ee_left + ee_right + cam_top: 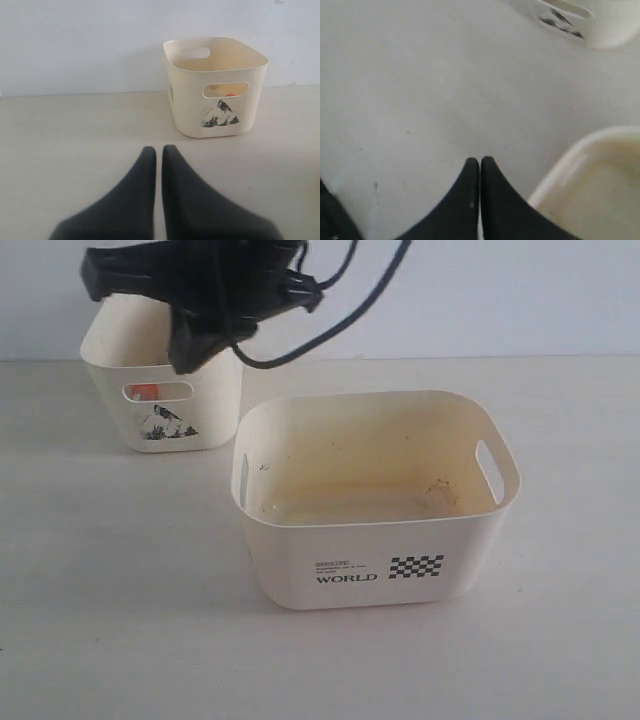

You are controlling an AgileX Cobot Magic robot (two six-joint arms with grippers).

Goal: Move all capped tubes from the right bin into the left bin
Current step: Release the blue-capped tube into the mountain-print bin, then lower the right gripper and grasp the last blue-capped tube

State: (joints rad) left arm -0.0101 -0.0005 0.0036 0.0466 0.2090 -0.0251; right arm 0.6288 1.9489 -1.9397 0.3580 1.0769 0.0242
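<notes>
The left bin (160,380), small and cream with a mountain picture, stands at the back left. An orange cap of a capped tube (143,392) shows through its handle slot, and the capped tube (230,94) shows the same way in the left wrist view. The right bin (375,570), marked "WORLD", holds only brown stains. My left gripper (159,148) is shut and empty, low over the table facing the left bin (215,107). My right gripper (480,160) is shut on nothing above bare table, beside the right bin's rim (560,175).
A black arm with cables (200,290) crosses the top left of the exterior view, in front of the left bin's rim. A pale wall runs behind the table. Open tabletop lies in front of and to both sides of the bins.
</notes>
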